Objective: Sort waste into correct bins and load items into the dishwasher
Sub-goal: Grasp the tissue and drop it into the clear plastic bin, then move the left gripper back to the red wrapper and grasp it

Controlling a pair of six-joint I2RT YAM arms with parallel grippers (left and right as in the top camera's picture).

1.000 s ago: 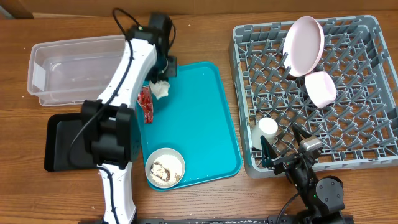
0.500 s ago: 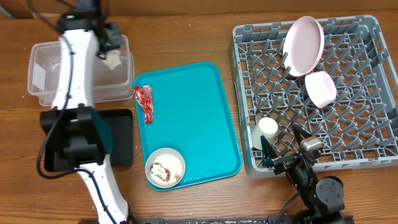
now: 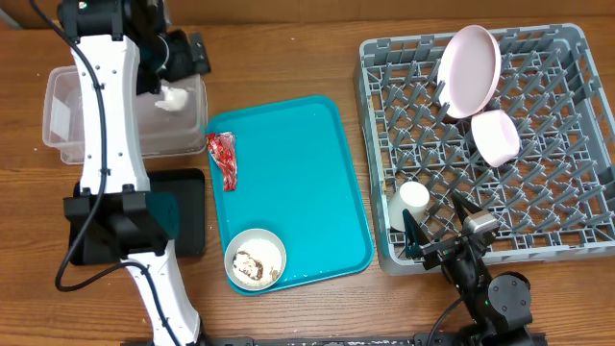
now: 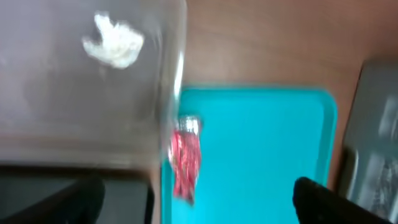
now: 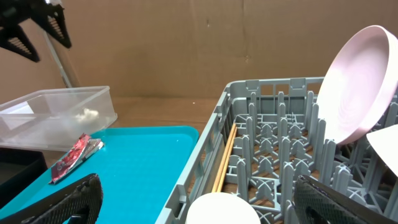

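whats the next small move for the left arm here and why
Probably swing the left gripper off the clear tub and down toward the red wrapper on the teal tray. Its jaws stand open and empty, the white tissue appears to lie inside the tub, and the wrapper is the nearest waste not yet binned.

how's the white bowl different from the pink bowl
The white bowl sits upright on the teal tray; the pink bowl leans tilted in the rack. The white bowl holds food scraps; none show on the pink bowl. Both are small and round.
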